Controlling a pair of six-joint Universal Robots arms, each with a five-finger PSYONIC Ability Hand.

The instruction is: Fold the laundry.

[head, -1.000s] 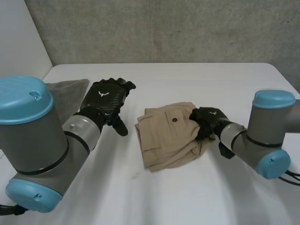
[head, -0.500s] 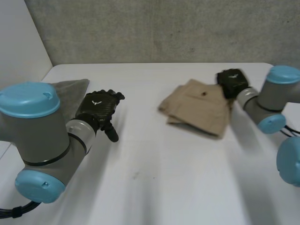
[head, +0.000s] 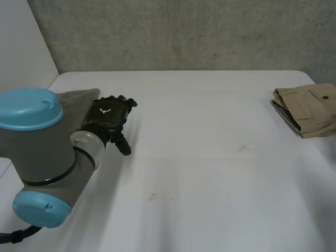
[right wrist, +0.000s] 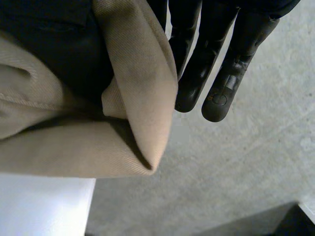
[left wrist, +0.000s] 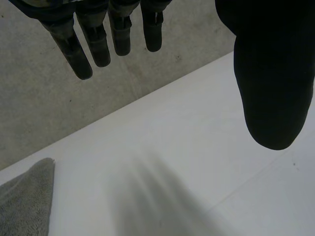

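The folded tan shorts [head: 311, 110] lie at the table's right edge, with a button pocket facing up. In the right wrist view the shorts [right wrist: 74, 147] bunch against the palm of my right hand [right wrist: 216, 59], which grips a fold of them, its fingertips reaching past the cloth over the floor. My left hand [head: 107, 116] hovers open over the table's left side, beside a grey cloth [head: 79, 97]. In the left wrist view its fingers [left wrist: 93, 44] are straight and the thumb [left wrist: 270, 73] is spread apart, holding nothing.
The white table [head: 210, 157] stretches between the two cloths. The grey cloth [left wrist: 24, 196] lies flat near the left back corner. A concrete wall stands behind the table, and a concrete floor lies beyond its right edge.
My right hand has dragged the tan shorts from the middle of the table to its right edge. My left arm has drawn back slightly to the left.
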